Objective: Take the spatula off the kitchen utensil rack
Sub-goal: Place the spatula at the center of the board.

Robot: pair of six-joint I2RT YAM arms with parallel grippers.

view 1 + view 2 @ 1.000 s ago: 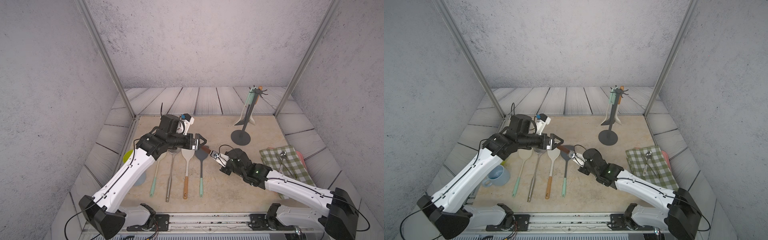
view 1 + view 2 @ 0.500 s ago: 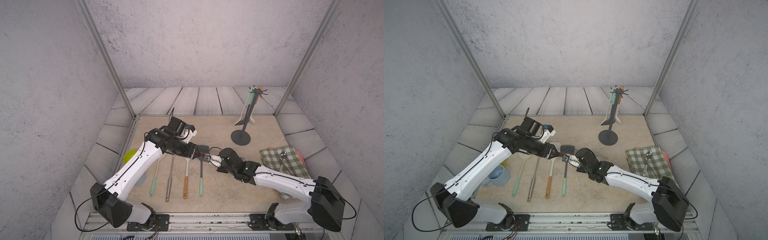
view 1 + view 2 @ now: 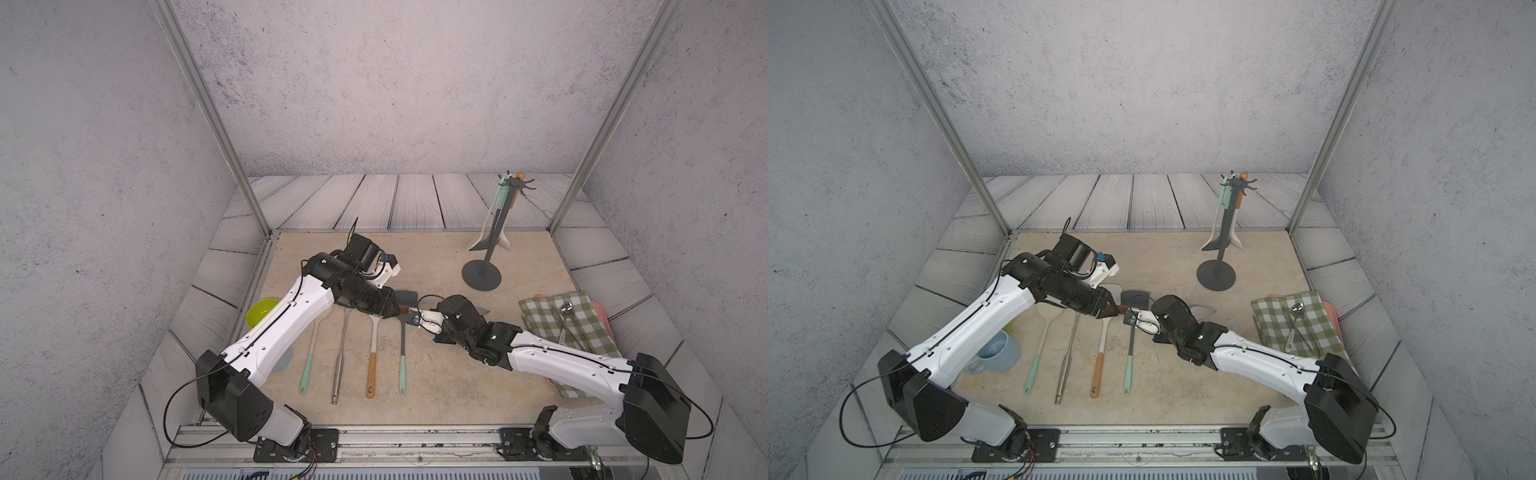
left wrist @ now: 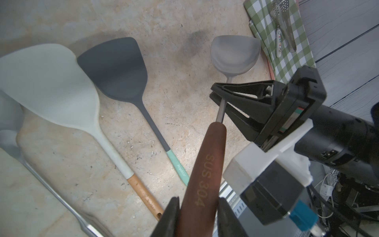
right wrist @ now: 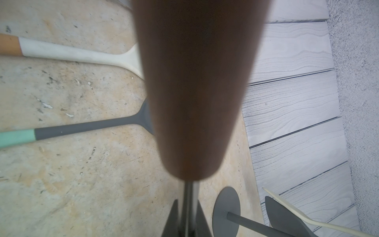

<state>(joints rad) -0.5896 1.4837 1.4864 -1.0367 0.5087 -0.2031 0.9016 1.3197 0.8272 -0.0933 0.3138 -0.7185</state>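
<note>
Two pincers are set on one steel spatula (image 4: pixel 205 170), which is held clear of the kitchen utensil rack (image 3: pixel 492 237), above the table (image 3: pixel 436 386) near its middle. The right pincer (image 4: pixel 220 98) is clamped narrow on the thin steel shank, just past the brown handle. The left pincer (image 4: pixel 198 202) is set round the handle's other end, its fingers (image 4: pixel 172 215) lying against both sides with no gap seen. The long axis is laid from the left pincer through the right one, the blade pointing towards the checked cloth (image 3: pixel 582 328). The handover is judged to turn on this line: a release by the right pincer would leave the handle to the left arm. The rack, with three utensils hung on it, stands well apart at the far right. Four utensils (image 3: pixel 371 365) lie in a row beneath the handle, and bare table is left between them and the rack's base.
</note>
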